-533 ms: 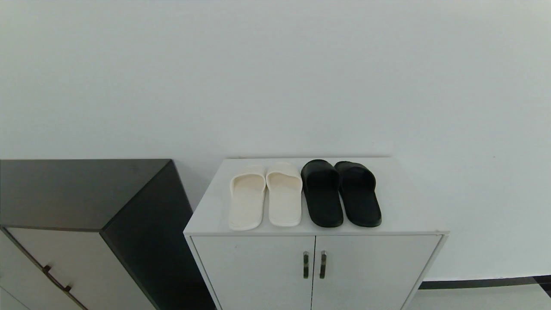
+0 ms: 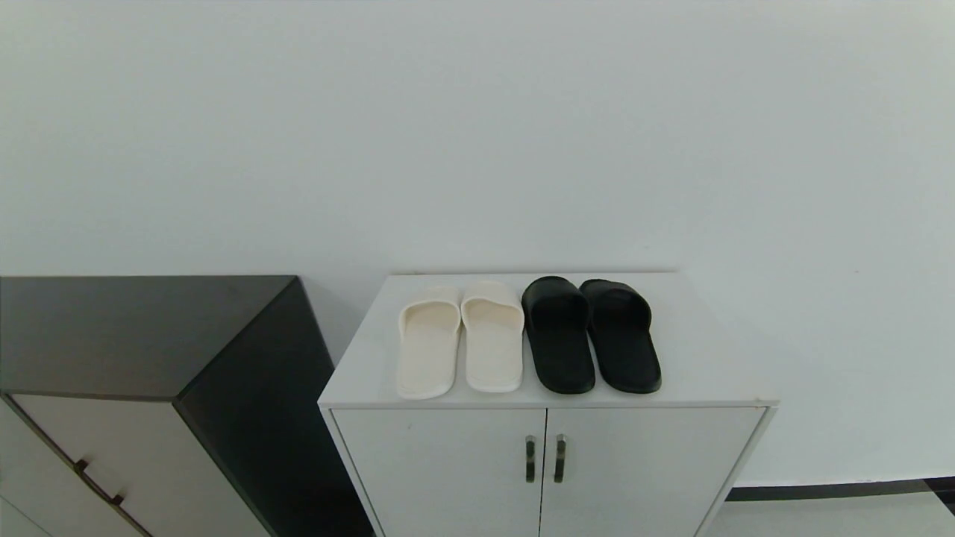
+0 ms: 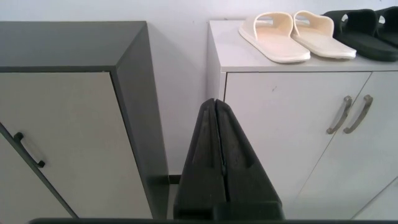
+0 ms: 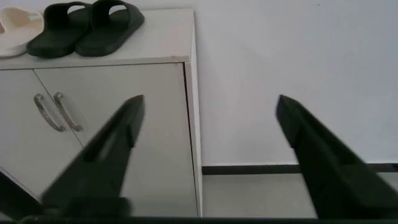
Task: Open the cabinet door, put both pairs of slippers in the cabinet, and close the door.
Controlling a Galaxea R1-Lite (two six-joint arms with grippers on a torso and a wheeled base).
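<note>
Atop the white cabinet, two pairs of slippers, toes toward the wall: cream pair to the left, black pair to the right, all four side by side in one row, the inner cream and inner black just beside each other. Below them, both doors shut, with two upright handles close together at the middle seam. Left pincer pressed fully together, gripping nothing, low before the gap between the white cabinet and a dark cabinet standing to its left. Right pincer spread wide, holding nothing, low before the white cabinet's right front edge, facing that edge and the wall beside it. Both pincers well apart from slippers and handles.
</note>
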